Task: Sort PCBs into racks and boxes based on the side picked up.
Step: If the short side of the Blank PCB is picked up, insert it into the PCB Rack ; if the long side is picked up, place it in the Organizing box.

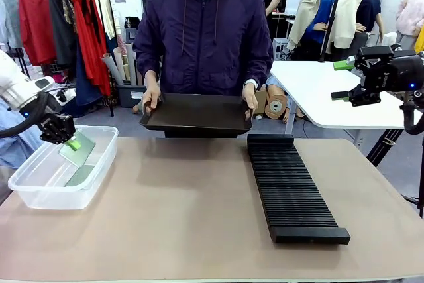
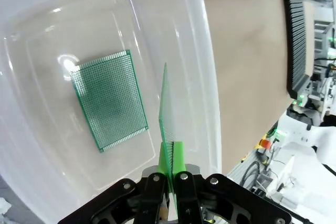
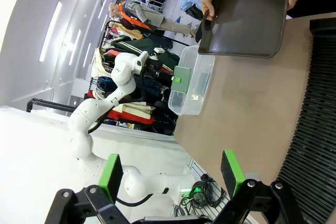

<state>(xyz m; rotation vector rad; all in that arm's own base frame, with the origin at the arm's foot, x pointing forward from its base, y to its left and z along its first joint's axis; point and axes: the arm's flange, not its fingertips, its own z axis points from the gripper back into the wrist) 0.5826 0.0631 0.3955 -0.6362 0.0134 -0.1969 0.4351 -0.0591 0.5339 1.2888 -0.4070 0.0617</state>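
My left gripper is shut on one edge of a pale green PCB and holds it tilted just above the clear box. In the left wrist view the gripper pinches that PCB, which shows edge-on over the box. A second PCB lies flat on the box floor. The long ribbed black rack lies on the table's right half. My right gripper hangs open and holds nothing, high at the far right, well away from the rack; its view shows the gripper spread wide.
Across the table a person holds a smooth black tray in both hands just above the far edge. A white table stands behind on the right. The tan tabletop between box and rack is bare.
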